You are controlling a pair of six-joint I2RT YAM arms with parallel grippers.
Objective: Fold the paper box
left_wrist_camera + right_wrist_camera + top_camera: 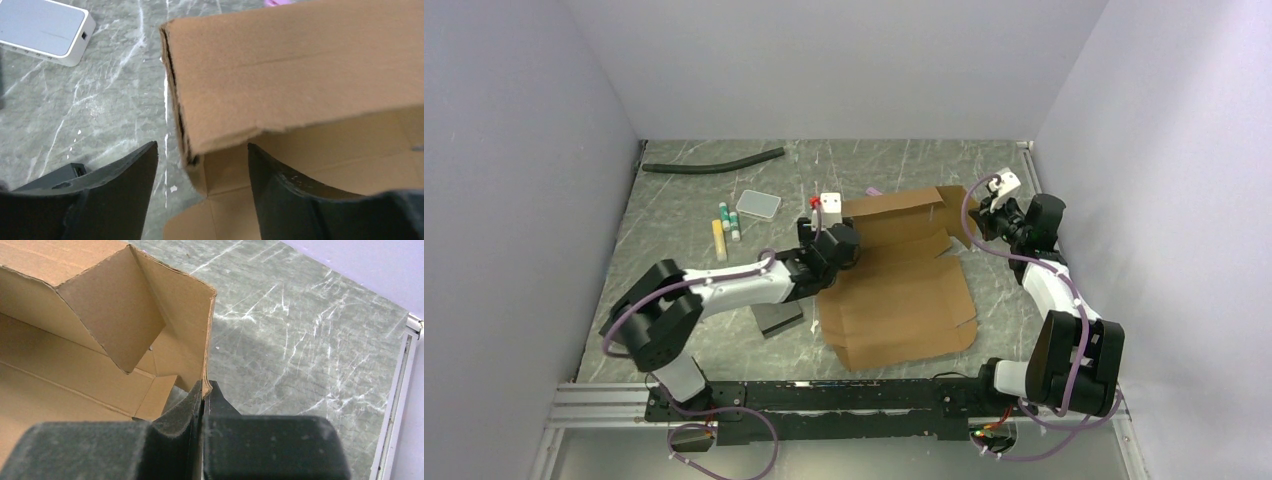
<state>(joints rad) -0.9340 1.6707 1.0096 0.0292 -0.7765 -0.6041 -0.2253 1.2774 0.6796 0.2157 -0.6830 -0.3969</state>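
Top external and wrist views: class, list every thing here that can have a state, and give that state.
Brown cardboard paper box: partly folded, back wall and right side wall raised, front panel flat.
Left gripper: open, jaws either side of the box's left corner.
Right gripper: shut on the box's right wall edge.
White flat rounded-rectangle device: lying flat.

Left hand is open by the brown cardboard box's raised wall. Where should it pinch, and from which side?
Probably pinch the plain brown cardboard box at its raised wall's left end, coming from the near left: that thin folded edge stands between the left hand's open fingers.
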